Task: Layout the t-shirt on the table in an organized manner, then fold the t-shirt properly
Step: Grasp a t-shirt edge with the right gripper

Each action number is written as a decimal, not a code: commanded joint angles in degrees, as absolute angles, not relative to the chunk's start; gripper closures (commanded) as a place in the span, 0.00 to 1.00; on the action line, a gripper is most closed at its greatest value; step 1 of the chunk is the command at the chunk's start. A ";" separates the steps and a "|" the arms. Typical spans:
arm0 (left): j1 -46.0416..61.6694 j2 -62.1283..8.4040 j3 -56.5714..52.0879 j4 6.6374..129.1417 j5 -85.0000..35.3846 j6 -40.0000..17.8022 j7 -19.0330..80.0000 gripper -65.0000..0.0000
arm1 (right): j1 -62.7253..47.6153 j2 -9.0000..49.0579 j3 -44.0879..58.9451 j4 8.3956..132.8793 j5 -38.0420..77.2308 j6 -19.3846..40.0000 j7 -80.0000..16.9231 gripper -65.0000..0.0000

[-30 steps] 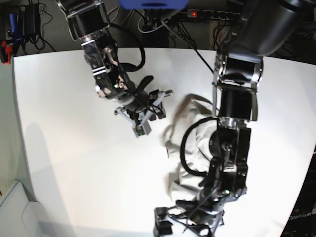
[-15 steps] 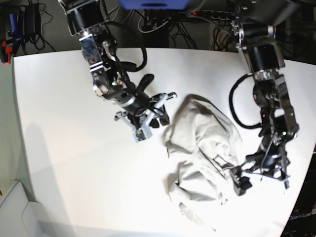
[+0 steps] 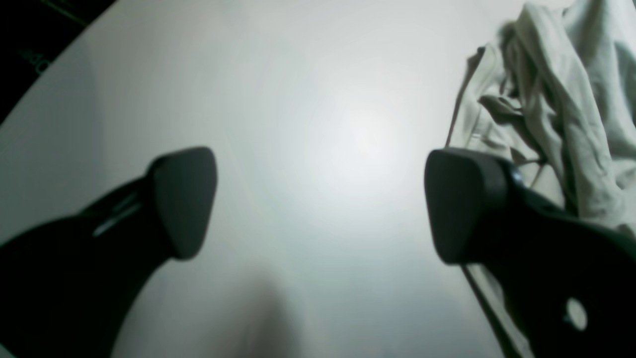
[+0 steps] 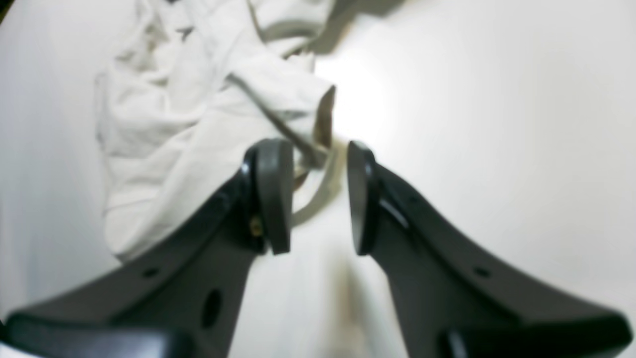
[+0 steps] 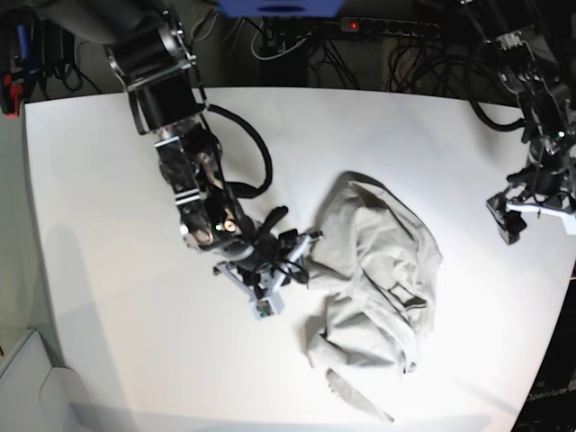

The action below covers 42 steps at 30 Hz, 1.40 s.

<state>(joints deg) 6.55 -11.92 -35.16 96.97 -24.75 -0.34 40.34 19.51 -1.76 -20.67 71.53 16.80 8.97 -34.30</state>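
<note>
The pale grey-beige t-shirt (image 5: 378,270) lies crumpled right of the table's (image 5: 117,297) middle. My right gripper (image 5: 295,256) is at the shirt's left edge. In the right wrist view its jaws (image 4: 315,164) stand a narrow gap apart, with a fold of the shirt's edge (image 4: 198,114) reaching between the fingertips. My left gripper (image 5: 531,214) is near the table's right edge, apart from the shirt. In the left wrist view it (image 3: 323,199) is wide open and empty over bare table, with the shirt (image 3: 561,99) beyond its right finger.
A power strip (image 5: 378,25) and cables lie behind the table's far edge. A blue object (image 5: 279,7) is at the top. A pale bin corner (image 5: 18,378) shows at lower left. The table's right edge is close to my left gripper.
My left arm has swung from over the shirt's front out to the table's right edge. My right gripper has moved along the shirt's left edge and its jaws have stayed part open.
</note>
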 commanded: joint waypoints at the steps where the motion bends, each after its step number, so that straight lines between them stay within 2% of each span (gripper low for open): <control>1: 6.99 -12.88 -36.18 98.68 -24.92 -0.57 39.16 0.00 | 21.41 -2.42 -20.70 71.78 17.36 9.10 -32.04 0.69; 11: 12.26 -12.53 -41.98 100.26 -24.92 -0.57 39.16 0.00 | 23.08 -3.91 -20.88 61.41 17.36 9.36 -23.60 0.69; 27: 12.97 -12.26 -43.38 100.35 -24.92 -0.57 39.16 0.00 | 25.19 -4.88 -21.05 59.74 17.36 9.36 -23.16 0.69; 35: 12.97 -12.26 -43.56 100.35 -24.92 -0.40 39.16 0.00 | 27.47 -6.20 -21.05 52.70 17.36 9.54 -22.73 0.69; 40: 12.97 -12.18 -43.56 100.18 -24.92 -0.40 39.16 0.00 | 27.47 -6.73 -21.14 52.44 17.27 15.08 -20.79 0.71; 42: 12.88 -12.18 -43.56 100.18 -24.92 -0.40 39.16 0.00 | 27.47 -6.73 -21.14 52.00 17.19 17.01 -20.79 0.79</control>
